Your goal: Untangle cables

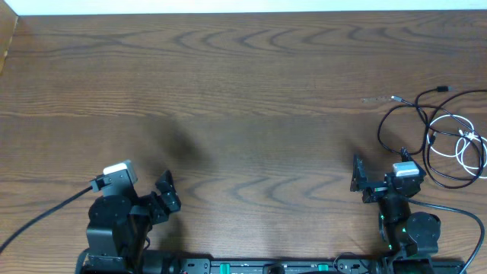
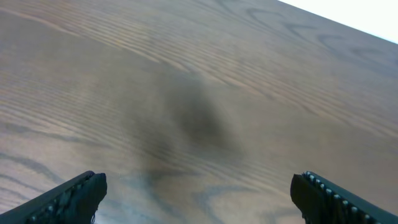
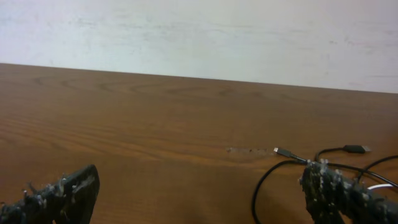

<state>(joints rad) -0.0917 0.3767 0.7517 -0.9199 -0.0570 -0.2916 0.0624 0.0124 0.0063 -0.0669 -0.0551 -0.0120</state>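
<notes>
Overhead, the black cable (image 1: 380,133) and white cable (image 1: 466,139) are seen intertwined at the table's (image 1: 228,76) right edge, untouched; in the left wrist view the left gripper (image 2: 199,186) is shown spread over bare wood; in the right wrist view the right gripper (image 3: 202,183) is shown agape, empty, the tangle ahead, so all untangling is judged outstanding.

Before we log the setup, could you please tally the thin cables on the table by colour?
Black cable: 1
White cable: 1
Total: 2
</notes>
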